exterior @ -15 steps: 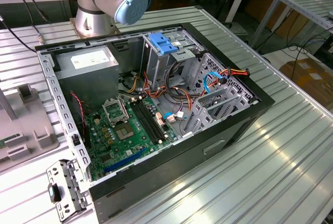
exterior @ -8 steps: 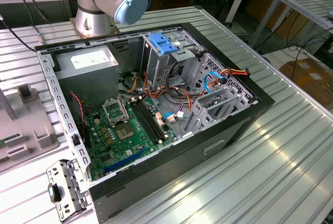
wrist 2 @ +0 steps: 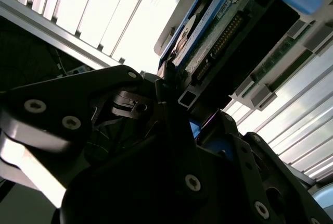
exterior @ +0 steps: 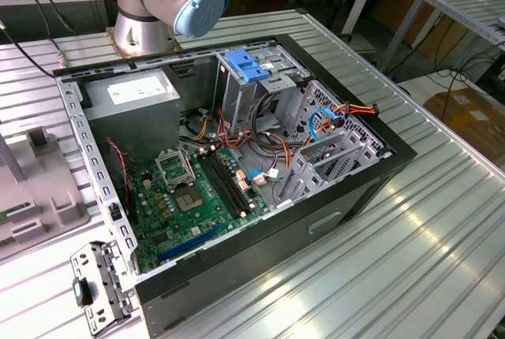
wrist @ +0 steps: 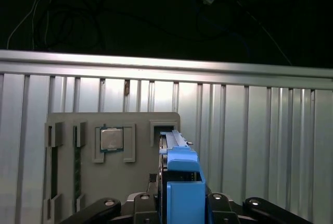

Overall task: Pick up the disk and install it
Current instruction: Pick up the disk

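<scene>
The open computer case (exterior: 316,229) lies on the table (exterior: 426,252), with the arm's base (exterior: 146,31) behind it. Inside, the power supply (exterior: 134,98) sits at the rear on the exterior view's left, the motherboard (exterior: 197,197) before it, and the drive cage (exterior: 252,79) toward that view's right. In the first wrist view the disk (wrist: 179,164) hangs on edge in the claw above the tray (wrist: 119,182), a processor chip (wrist: 111,139) recessed in it.

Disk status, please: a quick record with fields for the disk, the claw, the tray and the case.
target: disk, on edge in the claw; lifted clear of the tray
grip: claw shut on the disk's blue-railed end
tray: grey, on the slatted table, chip in one pocket
install site: case open, motherboard exposed
</scene>
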Tool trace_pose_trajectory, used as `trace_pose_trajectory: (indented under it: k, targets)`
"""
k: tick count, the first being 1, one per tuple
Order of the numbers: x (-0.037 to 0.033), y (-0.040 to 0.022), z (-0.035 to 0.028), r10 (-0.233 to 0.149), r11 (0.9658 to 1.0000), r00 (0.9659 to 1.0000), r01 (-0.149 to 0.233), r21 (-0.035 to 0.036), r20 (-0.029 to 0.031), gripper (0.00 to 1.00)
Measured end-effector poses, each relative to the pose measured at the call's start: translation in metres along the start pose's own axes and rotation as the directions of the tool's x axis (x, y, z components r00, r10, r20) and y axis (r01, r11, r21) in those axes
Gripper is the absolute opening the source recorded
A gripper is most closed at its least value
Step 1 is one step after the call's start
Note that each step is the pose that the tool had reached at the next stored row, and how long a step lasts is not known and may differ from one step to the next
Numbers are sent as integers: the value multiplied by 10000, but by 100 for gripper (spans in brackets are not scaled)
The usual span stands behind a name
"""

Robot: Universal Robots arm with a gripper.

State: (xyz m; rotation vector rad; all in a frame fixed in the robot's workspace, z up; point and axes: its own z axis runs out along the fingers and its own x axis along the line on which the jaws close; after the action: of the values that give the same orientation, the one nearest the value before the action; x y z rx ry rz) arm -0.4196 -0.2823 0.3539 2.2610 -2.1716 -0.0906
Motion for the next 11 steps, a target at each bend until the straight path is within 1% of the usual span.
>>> trace_pose_trajectory:
  k: [11]
  targets:
    - [-2,2,-53,0,10000,10000,0,-1,0,37]
